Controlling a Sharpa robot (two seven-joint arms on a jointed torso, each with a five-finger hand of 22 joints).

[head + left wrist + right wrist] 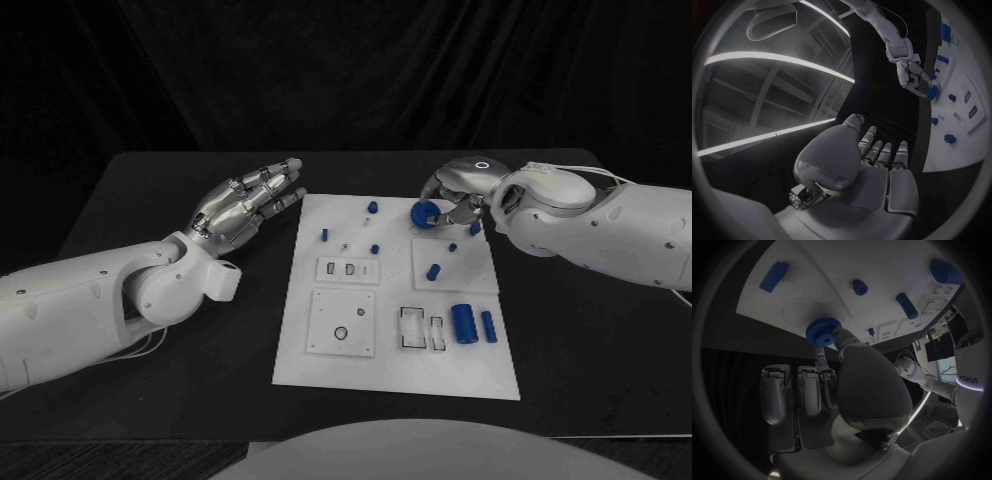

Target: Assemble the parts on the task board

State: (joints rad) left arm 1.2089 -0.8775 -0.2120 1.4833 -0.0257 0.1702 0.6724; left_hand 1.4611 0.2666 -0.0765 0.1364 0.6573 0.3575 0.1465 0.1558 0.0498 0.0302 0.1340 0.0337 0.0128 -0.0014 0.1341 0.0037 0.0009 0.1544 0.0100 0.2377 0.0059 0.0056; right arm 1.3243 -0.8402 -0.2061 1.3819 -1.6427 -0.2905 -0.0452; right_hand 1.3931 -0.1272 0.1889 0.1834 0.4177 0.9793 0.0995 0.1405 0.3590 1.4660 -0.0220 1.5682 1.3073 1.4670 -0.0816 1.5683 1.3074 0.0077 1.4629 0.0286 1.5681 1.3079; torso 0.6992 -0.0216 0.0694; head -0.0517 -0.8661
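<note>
Near edge of the table (577, 390) is bare black; the white board (397, 365) lies mid-table, its near edge closest to the camera. Left arm (87, 300) reaches in beside the board's left edge, left hand (248, 204) hovering flat, fingers apart, holding nothing. Right hand (459, 198) sits over the board's far right corner, pinching a blue gear (426, 213) between thumb and a finger; other fingers curled under. Gear looks just above the board, by a faint round outline.

Risk, as I judge it: pinch is slight, at the gear's rim, so it may tilt or slip on lowering and miss its seat. Nearby pegs (436, 269) could be knocked. Two blue cylinders (464, 322) lie near the board's front right.
</note>
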